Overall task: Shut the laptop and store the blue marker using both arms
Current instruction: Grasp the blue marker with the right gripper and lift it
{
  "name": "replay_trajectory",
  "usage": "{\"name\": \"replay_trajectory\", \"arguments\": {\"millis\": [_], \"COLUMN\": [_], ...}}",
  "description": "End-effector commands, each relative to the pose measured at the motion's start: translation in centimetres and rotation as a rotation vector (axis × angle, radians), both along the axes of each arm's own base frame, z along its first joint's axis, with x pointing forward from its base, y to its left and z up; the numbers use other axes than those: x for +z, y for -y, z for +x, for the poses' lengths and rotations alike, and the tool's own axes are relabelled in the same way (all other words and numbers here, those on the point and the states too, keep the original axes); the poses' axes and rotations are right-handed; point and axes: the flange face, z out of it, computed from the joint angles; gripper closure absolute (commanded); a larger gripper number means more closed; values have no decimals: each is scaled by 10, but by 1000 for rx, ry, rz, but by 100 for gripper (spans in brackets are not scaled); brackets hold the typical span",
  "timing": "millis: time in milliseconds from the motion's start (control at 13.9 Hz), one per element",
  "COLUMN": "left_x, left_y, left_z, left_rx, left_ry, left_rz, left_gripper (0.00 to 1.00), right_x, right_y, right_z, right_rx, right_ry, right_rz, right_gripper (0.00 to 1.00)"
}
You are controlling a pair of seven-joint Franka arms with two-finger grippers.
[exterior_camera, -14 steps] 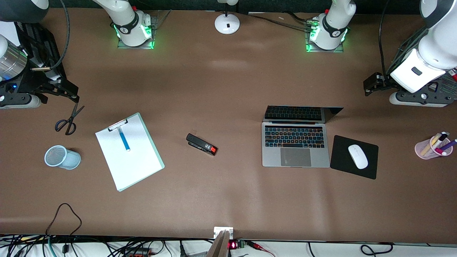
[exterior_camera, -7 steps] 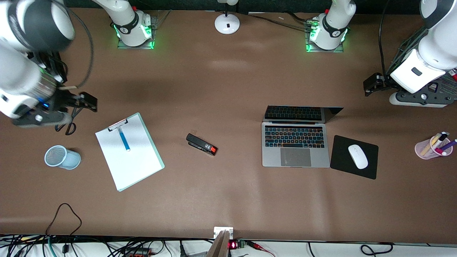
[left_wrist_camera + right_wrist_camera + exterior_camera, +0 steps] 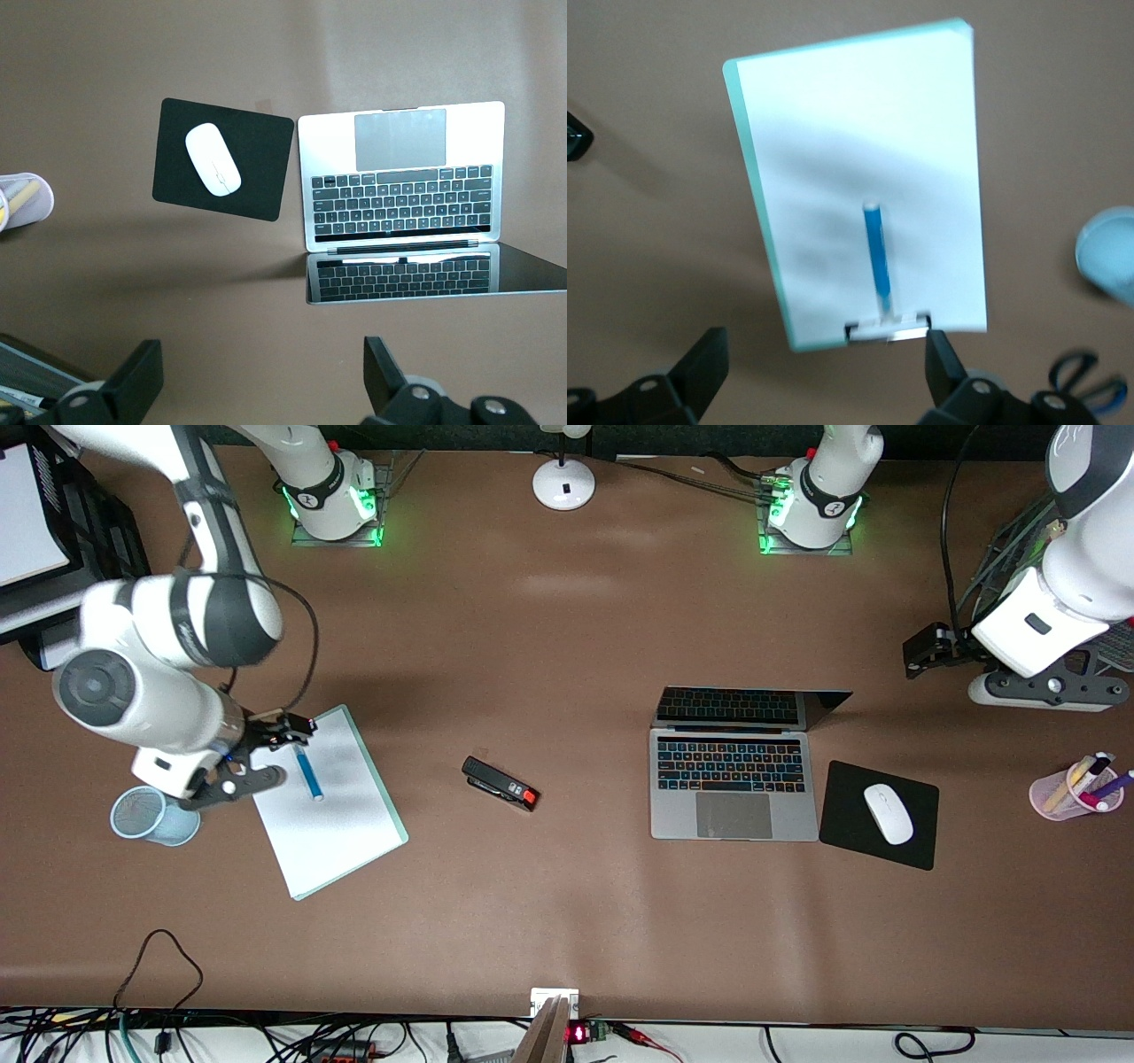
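The laptop point(image 3: 733, 779) stands open toward the left arm's end of the table; it also shows in the left wrist view point(image 3: 403, 177). The blue marker point(image 3: 308, 772) lies on the white paper of a clipboard point(image 3: 341, 828), and shows in the right wrist view point(image 3: 877, 266). My right gripper point(image 3: 288, 751) hangs open and empty over the clip end of the clipboard, its fingers point(image 3: 704, 363) wide apart with the marker's end just ahead of them. My left gripper point(image 3: 926, 648) is open and empty above bare table, beside the laptop's screen toward the left arm's end.
A black stapler point(image 3: 500, 783) lies between clipboard and laptop. A white mouse point(image 3: 888, 813) sits on a black mouse pad point(image 3: 842, 841) beside the laptop. A pink cup of markers point(image 3: 1076, 788) stands near the left arm's end. A blue mesh cup point(image 3: 155, 816) stands beside the clipboard. Scissors point(image 3: 1081, 376) lie near it.
My right arm has swung in from the table's end and now holds its open gripper over the clipboard's clip end. The left arm has barely shifted.
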Motion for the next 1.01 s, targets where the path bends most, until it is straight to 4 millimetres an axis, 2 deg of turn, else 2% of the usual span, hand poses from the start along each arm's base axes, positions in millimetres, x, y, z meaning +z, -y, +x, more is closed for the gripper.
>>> {"name": "replay_trajectory", "arguments": {"millis": [0, 215, 359, 718, 934], "left_x": [6, 5, 4, 1, -4], "left_y": [-2, 6, 4, 7, 6], "left_z": [5, 4, 4, 3, 2], "left_rx": [-13, -26, -21, -28, -17], "left_ry": [0, -2, -7, -25, -39], "left_rz": [1, 8, 4, 7, 4], "left_gripper": [0, 0, 0, 0, 0], "right_x": [-29, -64, -86, -126, -146], "right_y": [3, 10, 16, 35, 36], "right_z": [1, 2, 1, 2, -1], "right_rx": [129, 220, 236, 275, 276], "right_ry": [21, 50, 53, 55, 58], "right_rz": [4, 13, 15, 19, 19], "right_gripper": [11, 25, 32, 48, 50]}}
